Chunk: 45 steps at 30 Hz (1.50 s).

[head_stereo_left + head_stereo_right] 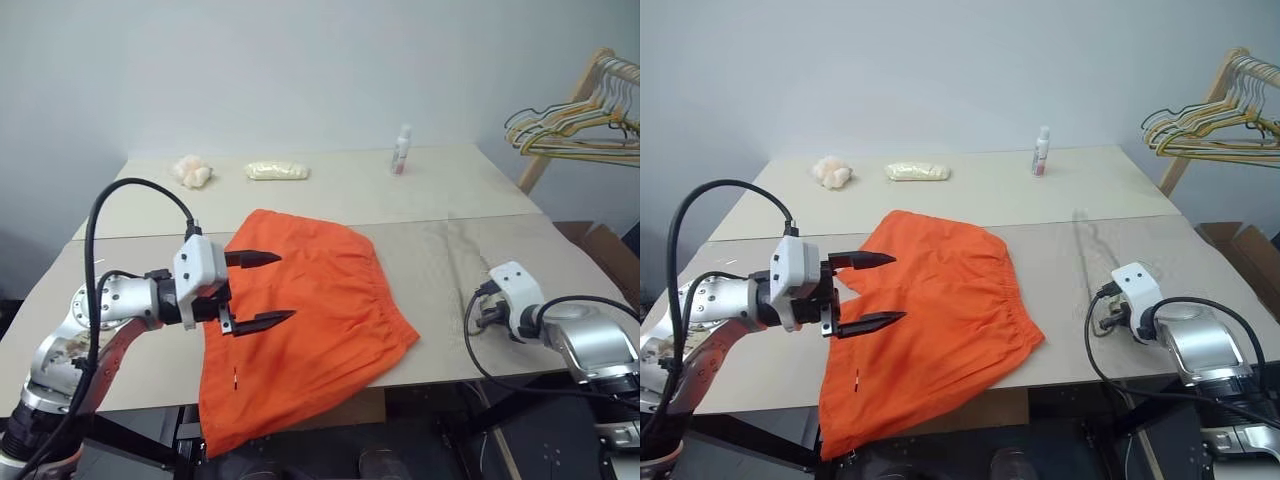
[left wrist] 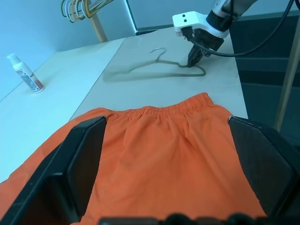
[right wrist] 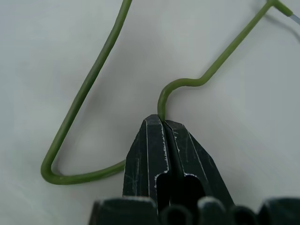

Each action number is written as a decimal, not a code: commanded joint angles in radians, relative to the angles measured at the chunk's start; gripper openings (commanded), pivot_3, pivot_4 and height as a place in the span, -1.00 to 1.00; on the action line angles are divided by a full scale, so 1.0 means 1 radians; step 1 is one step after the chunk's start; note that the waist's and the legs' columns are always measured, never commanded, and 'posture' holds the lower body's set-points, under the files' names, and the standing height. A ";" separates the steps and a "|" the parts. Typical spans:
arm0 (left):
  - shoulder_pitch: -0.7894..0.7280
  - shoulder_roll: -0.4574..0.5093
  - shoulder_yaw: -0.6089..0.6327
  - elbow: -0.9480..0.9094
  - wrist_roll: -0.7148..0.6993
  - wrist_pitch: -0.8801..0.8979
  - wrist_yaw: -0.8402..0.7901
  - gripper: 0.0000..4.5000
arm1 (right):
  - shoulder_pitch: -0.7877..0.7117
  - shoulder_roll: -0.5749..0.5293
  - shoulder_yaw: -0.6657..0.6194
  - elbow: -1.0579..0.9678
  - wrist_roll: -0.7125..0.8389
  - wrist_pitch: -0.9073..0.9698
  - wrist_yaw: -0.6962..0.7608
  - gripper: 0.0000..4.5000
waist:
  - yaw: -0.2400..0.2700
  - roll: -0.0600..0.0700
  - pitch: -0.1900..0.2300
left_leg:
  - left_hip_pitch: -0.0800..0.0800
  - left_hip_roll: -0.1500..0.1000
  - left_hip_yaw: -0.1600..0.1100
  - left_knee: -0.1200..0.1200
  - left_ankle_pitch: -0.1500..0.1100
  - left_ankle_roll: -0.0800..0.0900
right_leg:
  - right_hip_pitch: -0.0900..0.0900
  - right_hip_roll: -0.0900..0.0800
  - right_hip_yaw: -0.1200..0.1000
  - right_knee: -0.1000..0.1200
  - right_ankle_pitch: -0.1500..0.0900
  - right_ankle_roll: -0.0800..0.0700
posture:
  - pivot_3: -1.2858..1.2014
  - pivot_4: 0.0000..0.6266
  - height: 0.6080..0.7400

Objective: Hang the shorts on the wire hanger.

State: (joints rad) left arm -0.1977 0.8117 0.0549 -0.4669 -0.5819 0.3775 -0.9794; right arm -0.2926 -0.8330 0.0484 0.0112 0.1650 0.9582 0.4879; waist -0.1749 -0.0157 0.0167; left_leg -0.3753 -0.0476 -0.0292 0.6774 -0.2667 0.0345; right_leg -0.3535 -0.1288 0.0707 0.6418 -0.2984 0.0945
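Now my right gripper (image 3: pixel 162 123) pinches wire hanger (image 3: pixel 84 93) on table (image 1: pixel 440 190); my left gripper (image 1: pixel 268 289) spread above shorts (image 1: pixel 320 320).

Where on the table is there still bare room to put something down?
Bare strips: between the shorts and the wire hanger; the far table right of the bottle; the near-left corner behind the left gripper. Crowded: the middle under the shorts, and the right edge where the right gripper pinches the hanger.
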 commanded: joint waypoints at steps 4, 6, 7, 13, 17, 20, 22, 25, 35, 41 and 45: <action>-0.086 -0.037 -0.005 0.040 0.014 0.005 0.020 1.00 | 0.025 -0.106 0.014 -0.100 -0.189 -0.426 -0.025 -0.99 | -0.003 0.001 0.000 | 0.000 0.000 0.000 0.000 0.000 0.000 | 0.000 0.000 0.000 0.000 0.000 0.000 | -0.15 -1.00 1.00; -0.130 -0.055 -0.014 0.077 0.025 0.007 0.029 1.00 | 0.032 -0.164 0.038 -0.081 -0.300 -0.694 -0.060 -0.99 | -0.004 0.002 0.001 | 0.000 -0.001 0.000 0.000 0.000 0.000 | 0.000 0.000 0.000 0.000 0.000 0.000 | -0.15 -1.00 1.00; -0.164 -0.067 -0.018 0.100 0.025 0.023 0.043 1.00 | 0.028 -0.212 0.064 -0.057 -0.380 -0.863 -0.089 -0.99 | -0.006 0.002 0.001 | 0.000 -0.001 0.000 0.000 0.000 0.000 | 0.000 0.000 0.000 0.000 0.000 0.000 | -0.16 -1.00 1.00; -0.391 -0.123 -0.039 0.266 0.003 0.166 0.061 1.00 | -0.137 -0.352 0.185 0.124 -0.762 -1.449 -0.289 -0.99 | -0.027 0.002 0.001 | 0.001 -0.002 0.001 0.000 0.000 0.000 | 0.000 0.000 0.000 0.000 0.000 0.001 | -0.17 -1.00 1.00; -0.518 -0.132 -0.093 0.385 0.016 0.259 0.001 1.00 | -0.266 -0.325 0.220 0.233 -0.931 -1.623 -0.454 -0.99 | -0.054 0.002 0.001 | 0.000 -0.003 0.000 0.000 0.000 0.000 | 0.000 0.000 0.000 0.000 0.000 0.001 | -0.18 -1.00 1.00; -0.577 -0.140 -0.177 0.471 0.097 0.237 -0.049 1.00 | -0.334 -0.298 0.225 0.262 -0.985 -1.692 -0.517 -0.99 | -0.079 0.002 0.001 | 0.001 -0.003 0.000 0.000 0.001 0.000 | 0.000 0.000 0.000 0.000 -0.001 0.001 | -0.18 -1.00 1.00; -0.609 -0.152 -0.227 0.523 0.138 0.216 -0.089 1.00 | -0.360 -0.285 0.223 0.266 -1.000 -1.719 -0.526 -0.99 | -0.094 0.002 0.001 | 0.001 -0.003 -0.001 0.000 0.001 -0.001 | 0.001 0.000 0.000 0.001 -0.001 0.001 | -0.19 -1.00 1.00; -0.639 -0.172 -0.270 0.574 0.154 0.206 -0.164 1.00 | -0.381 -0.272 0.221 0.271 -1.012 -1.738 -0.521 -0.99 | -0.118 0.002 0.001 | 0.001 -0.003 -0.001 0.000 0.001 -0.001 | 0.001 0.000 0.000 0.000 -0.001 0.001 | -0.20 -1.00 1.00; -0.649 -0.211 -0.401 0.628 0.313 0.154 -0.233 0.73 | -0.388 -0.254 0.189 0.233 -1.002 -1.720 -0.488 -1.00 | -0.172 0.002 0.001 | 0.001 -0.003 -0.002 0.000 0.001 -0.001 | 0.002 0.000 0.000 0.001 -0.001 0.001 | -0.22 -1.00 1.00; -0.645 -0.235 -0.373 0.635 0.324 0.157 -0.208 -0.17 | -0.384 -0.250 0.172 0.225 -0.998 -1.704 -0.475 -1.00 | -0.188 0.002 0.001 | 0.002 -0.003 -0.002 0.000 0.001 -0.001 | 0.002 0.000 0.000 0.001 -0.001 0.001 | -0.22 -1.00 1.00; -0.650 -0.244 -0.352 0.645 0.323 0.171 -0.183 -0.76 | -0.383 -0.239 0.165 0.223 -0.996 -1.698 -0.465 -1.00 | -0.195 0.002 0.001 | 0.002 -0.003 -0.002 0.000 0.001 -0.001 | 0.002 0.000 0.000 0.002 -0.001 0.002 | -0.22 -1.00 1.00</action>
State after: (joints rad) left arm -0.8237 0.5681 -0.3332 0.1785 -0.2655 0.5471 -1.1765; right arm -0.6514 -1.0767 0.2579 0.2629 -0.8579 -0.7533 0.0227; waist -0.3702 -0.0138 0.0181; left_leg -0.3735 -0.0501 -0.0316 0.6775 -0.2657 0.0339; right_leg -0.3511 -0.1289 0.0706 0.6435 -0.2993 0.0961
